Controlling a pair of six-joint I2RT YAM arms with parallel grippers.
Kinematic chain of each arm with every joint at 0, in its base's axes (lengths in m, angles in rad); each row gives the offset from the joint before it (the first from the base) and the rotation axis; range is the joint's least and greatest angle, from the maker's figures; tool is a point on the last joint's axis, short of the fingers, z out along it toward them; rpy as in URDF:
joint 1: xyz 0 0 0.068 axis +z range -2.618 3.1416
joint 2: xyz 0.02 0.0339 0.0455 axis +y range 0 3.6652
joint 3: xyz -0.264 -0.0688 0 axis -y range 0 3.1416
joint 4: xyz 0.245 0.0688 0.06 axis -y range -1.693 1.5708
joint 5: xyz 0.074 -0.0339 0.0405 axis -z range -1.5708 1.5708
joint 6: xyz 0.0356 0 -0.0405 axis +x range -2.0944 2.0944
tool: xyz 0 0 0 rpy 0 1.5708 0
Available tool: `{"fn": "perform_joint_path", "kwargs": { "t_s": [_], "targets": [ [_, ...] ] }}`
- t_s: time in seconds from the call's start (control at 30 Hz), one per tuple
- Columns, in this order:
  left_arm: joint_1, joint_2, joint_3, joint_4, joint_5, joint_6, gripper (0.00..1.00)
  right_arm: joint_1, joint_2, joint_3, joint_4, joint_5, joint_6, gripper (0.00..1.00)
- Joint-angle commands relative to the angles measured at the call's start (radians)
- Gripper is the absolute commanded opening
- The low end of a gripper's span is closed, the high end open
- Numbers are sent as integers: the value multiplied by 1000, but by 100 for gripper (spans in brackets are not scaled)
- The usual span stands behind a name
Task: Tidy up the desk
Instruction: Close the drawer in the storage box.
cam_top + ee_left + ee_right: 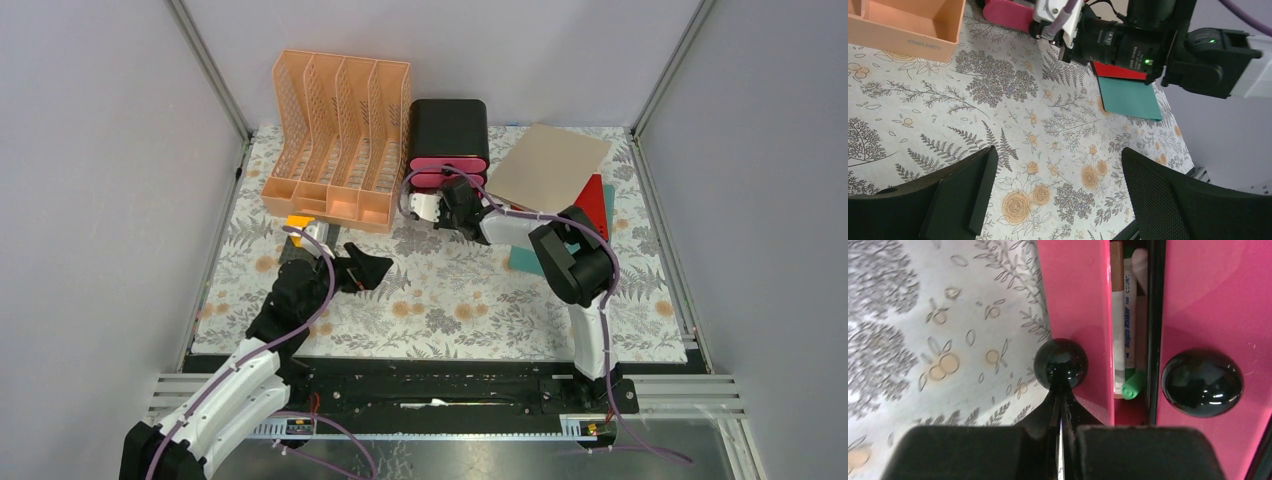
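Observation:
The desk has a pale cloth printed with ferns and orange flowers; it also shows in the left wrist view. My left gripper hangs over its left middle, open and empty. My right gripper is at the black drawer box. In the right wrist view the gripper is shut on the black ball knob of a pink drawer front. That drawer stands slightly out. A white marker with a green cap lies in the gap. A second knob is to the right.
The orange slotted file rack stands at the back left. A tan sheet lies over a red one and a teal one at the right, partly under my right arm. A small yellow thing is by the rack.

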Motion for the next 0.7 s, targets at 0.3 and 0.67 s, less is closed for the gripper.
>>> {"fn": "perform_joint_path", "kwargs": {
  "t_s": [0.3,0.67],
  "targets": [
    [0,-39,63,-22,-24,15,99,5,130,43,441,174,15,5],
    [0,-49,70,-35,-19,13,99,6,46,2,353,137,105,15]
  ]
}}
